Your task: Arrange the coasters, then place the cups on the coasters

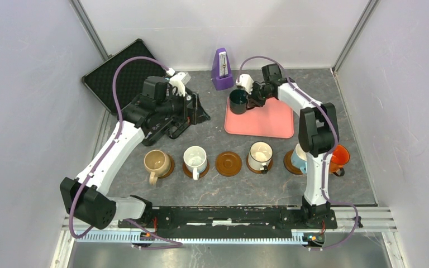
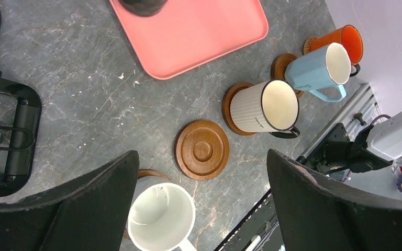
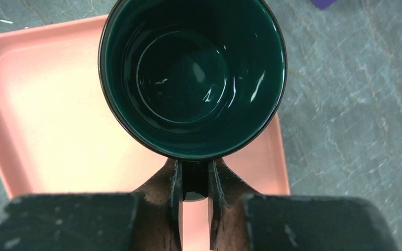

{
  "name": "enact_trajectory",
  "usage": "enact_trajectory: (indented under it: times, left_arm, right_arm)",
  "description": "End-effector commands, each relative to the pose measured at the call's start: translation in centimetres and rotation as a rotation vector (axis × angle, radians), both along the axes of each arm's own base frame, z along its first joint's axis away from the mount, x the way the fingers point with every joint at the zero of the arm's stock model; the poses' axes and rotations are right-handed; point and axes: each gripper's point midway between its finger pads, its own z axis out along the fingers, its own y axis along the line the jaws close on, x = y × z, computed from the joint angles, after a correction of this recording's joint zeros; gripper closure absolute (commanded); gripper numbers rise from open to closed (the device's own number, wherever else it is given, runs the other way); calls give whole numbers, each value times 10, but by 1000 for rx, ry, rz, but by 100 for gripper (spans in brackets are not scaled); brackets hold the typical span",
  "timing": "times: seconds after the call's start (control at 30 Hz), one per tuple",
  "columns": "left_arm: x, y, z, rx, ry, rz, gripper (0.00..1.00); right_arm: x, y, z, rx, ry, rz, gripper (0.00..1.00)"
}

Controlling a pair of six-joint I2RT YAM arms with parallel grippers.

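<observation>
Five cups stand on coasters in a row: tan (image 1: 157, 162), white (image 1: 195, 159), cream-white (image 1: 260, 154), light blue (image 1: 299, 158) and orange (image 1: 339, 157). Between the white and cream-white cups lies one bare coaster (image 1: 228, 163) (image 2: 202, 150). The dark green cup (image 1: 238, 101) (image 3: 192, 73) stands upright on the pink tray (image 1: 262, 120). My right gripper (image 1: 248, 99) (image 3: 193, 172) is shut on its handle. My left gripper (image 1: 192, 114) (image 2: 203, 157) hangs open and holds nothing, above the table behind the row. The left wrist view shows the bare coaster and white cup (image 2: 161, 218) below it.
A purple metronome (image 1: 222, 70) stands behind the tray. A black case (image 1: 120, 75) lies at the back left, and its lower half (image 2: 10, 141) sits under the left arm. The arms' black base rail (image 1: 229, 215) runs along the near edge.
</observation>
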Motion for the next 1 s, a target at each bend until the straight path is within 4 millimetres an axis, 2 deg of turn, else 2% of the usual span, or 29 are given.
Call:
enact_trajectory:
  times: [0.0, 0.13, 0.23, 0.5, 0.67, 0.7, 0.83, 0.97]
  left_arm:
    - [8, 1, 11, -20, -61, 6, 3]
    - [8, 5, 7, -13, -64, 22, 3]
    - [12, 11, 4, -5, -66, 63, 3]
    - [22, 32, 4, 9, -94, 194, 0]
    - [25, 42, 6, 9, -109, 265, 0]
    - [25, 43, 7, 7, -118, 272, 0]
    - [25, 48, 11, 3, -150, 293, 0]
    - [26, 52, 14, 17, -171, 307, 0]
  right_arm:
    - [-4, 6, 50, 65, -52, -82, 100]
    - [-2, 10, 80, 168, -46, -218, 100]
    - [-9, 10, 97, 246, -34, -298, 100]
    - [-27, 12, 162, 365, -134, -444, 100]
    - [-72, 10, 171, 419, -68, -525, 100]
    - [-83, 11, 168, 423, -55, -529, 100]
    - [-125, 20, 176, 446, -70, -485, 100]
    - [-166, 32, 172, 415, -68, -457, 100]
